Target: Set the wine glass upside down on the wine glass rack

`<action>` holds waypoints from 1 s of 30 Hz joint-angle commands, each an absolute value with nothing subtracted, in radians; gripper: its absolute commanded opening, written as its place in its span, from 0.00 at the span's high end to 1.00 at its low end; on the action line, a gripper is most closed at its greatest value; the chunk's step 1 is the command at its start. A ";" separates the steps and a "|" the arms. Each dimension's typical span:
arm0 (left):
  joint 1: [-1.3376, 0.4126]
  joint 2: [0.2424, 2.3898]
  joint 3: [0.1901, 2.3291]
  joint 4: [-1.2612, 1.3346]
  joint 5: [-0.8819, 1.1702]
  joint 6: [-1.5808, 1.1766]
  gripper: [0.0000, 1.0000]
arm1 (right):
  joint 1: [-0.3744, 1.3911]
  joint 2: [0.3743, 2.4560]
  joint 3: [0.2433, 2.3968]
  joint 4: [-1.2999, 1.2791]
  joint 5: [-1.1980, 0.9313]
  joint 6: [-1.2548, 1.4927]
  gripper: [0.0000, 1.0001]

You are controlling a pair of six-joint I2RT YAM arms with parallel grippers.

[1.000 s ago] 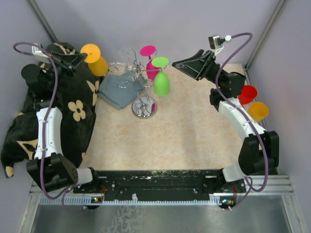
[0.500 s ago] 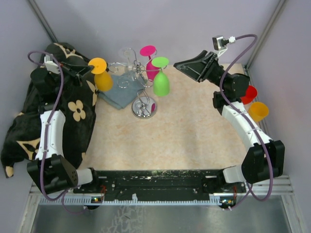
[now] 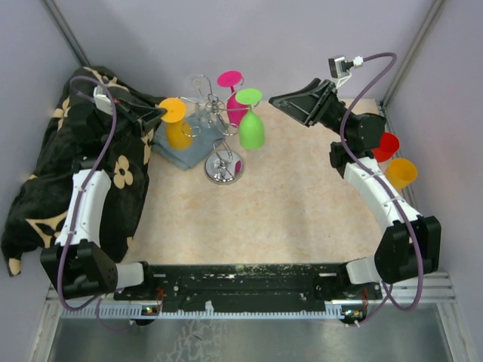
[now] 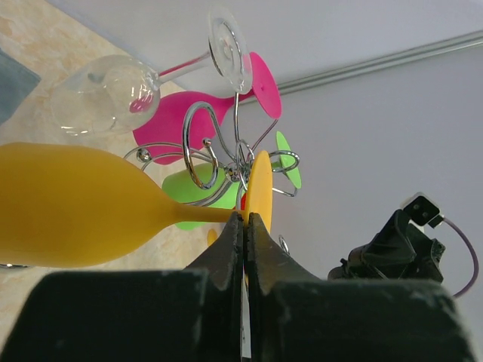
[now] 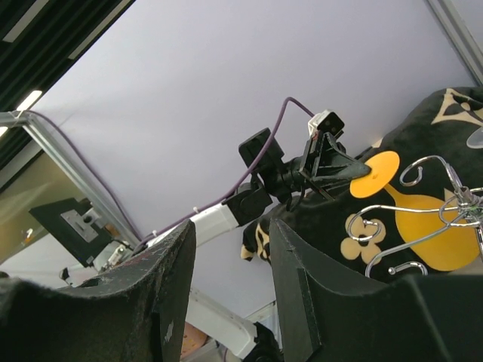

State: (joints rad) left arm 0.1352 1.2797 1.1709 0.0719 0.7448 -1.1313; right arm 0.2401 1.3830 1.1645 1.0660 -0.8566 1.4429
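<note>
My left gripper [image 3: 157, 113] is shut on the edge of the foot of a yellow-orange wine glass [image 3: 178, 133], held upside down with its round foot on top, right beside the left loops of the silver wire rack [image 3: 213, 113]. In the left wrist view the glass [image 4: 75, 204] lies to the left of my gripper [image 4: 246, 219] and the rack's loops [image 4: 226, 154] are just beyond it. A pink glass [image 3: 232, 104], a green glass [image 3: 251, 128] and a clear glass [image 3: 198, 84] hang on the rack. My right gripper [image 3: 278, 98] is open and empty, held high at the rack's right.
A grey-blue cloth [image 3: 179, 147] lies under the rack's left side. A black flowered blanket [image 3: 45, 181] covers the left edge. A red cup [image 3: 386, 145] and an orange cup [image 3: 401, 173] stand at the right wall. The rack's shiny base [image 3: 224, 167] rests on the beige mat.
My left gripper has carried the yellow-orange glass to the right, from the blanket's far corner up to the rack's left loops. The right arm has hardly moved.
</note>
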 commanded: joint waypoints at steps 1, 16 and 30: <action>0.089 1.310 1.217 0.079 0.744 -1.103 1.00 | 0.245 1.380 1.178 1.094 -0.841 1.430 0.56; 0.011 1.425 1.316 0.120 0.689 -1.120 1.00 | 0.245 1.372 1.174 1.053 -0.849 1.395 0.56; 0.018 1.453 1.341 0.141 0.647 -1.136 1.00 | 0.245 1.363 1.159 1.048 -0.851 1.388 0.56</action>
